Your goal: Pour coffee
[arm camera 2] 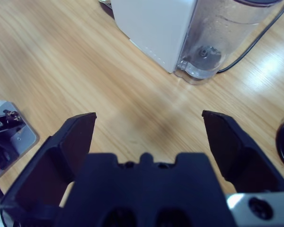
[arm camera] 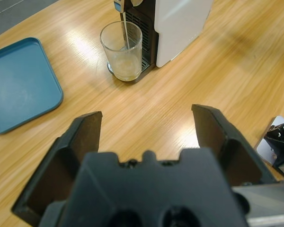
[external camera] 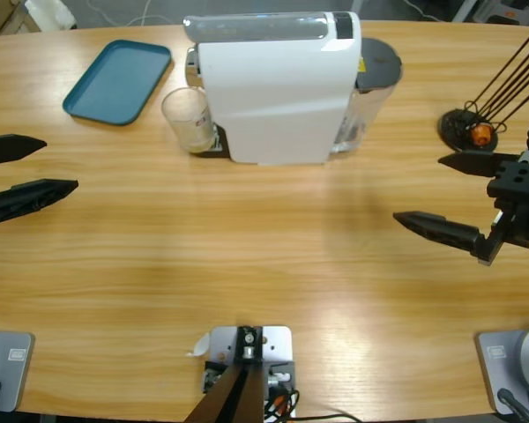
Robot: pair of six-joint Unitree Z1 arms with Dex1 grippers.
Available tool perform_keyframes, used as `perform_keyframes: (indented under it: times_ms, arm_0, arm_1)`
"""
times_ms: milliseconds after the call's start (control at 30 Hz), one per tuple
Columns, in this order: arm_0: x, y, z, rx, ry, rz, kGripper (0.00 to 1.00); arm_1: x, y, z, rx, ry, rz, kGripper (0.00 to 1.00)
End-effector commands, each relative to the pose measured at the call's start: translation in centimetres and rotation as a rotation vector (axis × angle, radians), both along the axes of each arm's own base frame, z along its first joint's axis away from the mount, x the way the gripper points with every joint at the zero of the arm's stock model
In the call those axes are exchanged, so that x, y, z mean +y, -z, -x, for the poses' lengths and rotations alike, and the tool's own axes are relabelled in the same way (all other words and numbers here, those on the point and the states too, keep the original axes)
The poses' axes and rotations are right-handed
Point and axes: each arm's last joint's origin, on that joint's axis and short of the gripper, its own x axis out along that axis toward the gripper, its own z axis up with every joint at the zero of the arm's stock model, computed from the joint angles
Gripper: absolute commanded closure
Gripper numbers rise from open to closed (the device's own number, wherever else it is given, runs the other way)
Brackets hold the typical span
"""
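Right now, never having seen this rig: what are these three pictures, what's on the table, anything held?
One picture looks down from a fixed camera above a long wooden table; the other two look along each arm's own black fingers.

The left gripper enters from the left edge and the right gripper from the right. Both are open and hold nothing.

On the table stands a white box-shaped coffee machine with a clear water tank at its back. A clear glass tumbler sits under its spout, a thin stream falling into a shallow layer of light-brown coffee. A teal rectangular tray lies empty beside it, and a black round stand with thin rods is at the far right.

Bright, even light, glare on table [external camera: 247, 256]
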Motion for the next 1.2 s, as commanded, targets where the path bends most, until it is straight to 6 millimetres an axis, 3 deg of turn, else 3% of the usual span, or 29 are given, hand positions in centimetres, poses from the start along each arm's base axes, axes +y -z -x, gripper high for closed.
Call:
perform_keyframes:
  times_ms: [33, 1200]
  arm_0:
    - [-0.24, 1.27, -0.24, 0.044, -0.008, -0.032, 0.174]
    - [-0.4, 1.38, -0.47, 0.062, -0.016, -0.033, 0.18]
  arm_1:
    - [0.37, 0.59, -0.26, 0.026, 0.022, 0.024, 0.0]
    - [0.46, 0.78, -0.33, 0.038, 0.021, 0.037, 0.101]
